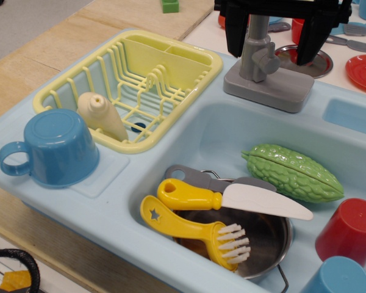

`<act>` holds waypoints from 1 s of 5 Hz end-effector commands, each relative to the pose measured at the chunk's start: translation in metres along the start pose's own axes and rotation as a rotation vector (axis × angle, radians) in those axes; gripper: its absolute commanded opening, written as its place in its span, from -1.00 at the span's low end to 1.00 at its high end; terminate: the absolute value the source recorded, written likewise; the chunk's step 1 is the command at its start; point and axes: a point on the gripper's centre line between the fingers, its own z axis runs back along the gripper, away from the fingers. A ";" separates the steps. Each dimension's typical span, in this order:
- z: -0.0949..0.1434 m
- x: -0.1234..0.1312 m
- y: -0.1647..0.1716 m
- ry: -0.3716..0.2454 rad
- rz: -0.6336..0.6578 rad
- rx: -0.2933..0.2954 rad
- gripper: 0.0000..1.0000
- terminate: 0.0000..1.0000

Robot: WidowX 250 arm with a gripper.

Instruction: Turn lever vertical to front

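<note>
The tool (273, 52) hangs at the far edge of the scene with its two black fingers (235, 36) spread wide, one on each side of the grey tap (256, 46). Neither finger touches the tap or the lever (270, 62); both tips hang just clear of it. The lever is a short grey stub sticking out from the tap column toward the right and near side, a little above the flat grey base (268, 85), which sits on the far rim of the light blue sink (171, 244).

Behind the tap on the tabletop (207, 33) lies a steel lid (317, 64), partly hidden by the right finger, and at the far right a red plate (363, 71).

On the left of the sink a yellow rack (131, 85) holds a cream bottle (102, 116) lying tilted. Just near and left of the rack a blue cup (55, 146) stands upside down.

In the basin, a green gourd (293, 173) lies at the right. Near it, a steel pot (262, 244) holds a yellow-handled knife (232, 200) lying beside a yellow brush (195, 232), with a grey utensil (201, 179) beside them on the far side. A red cup (351, 231) and another blue cup (338, 278) stand upside down at the near right corner. A green block (169, 6) sits on the wood at the far edge.
</note>
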 end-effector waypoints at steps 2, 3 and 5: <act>0.010 0.021 -0.012 -0.062 -0.053 -0.023 1.00 -1.00; 0.008 0.025 -0.015 -0.076 -0.054 -0.031 -1.00 -1.00; 0.003 0.025 -0.014 -0.039 -0.022 -0.042 -1.00 -1.00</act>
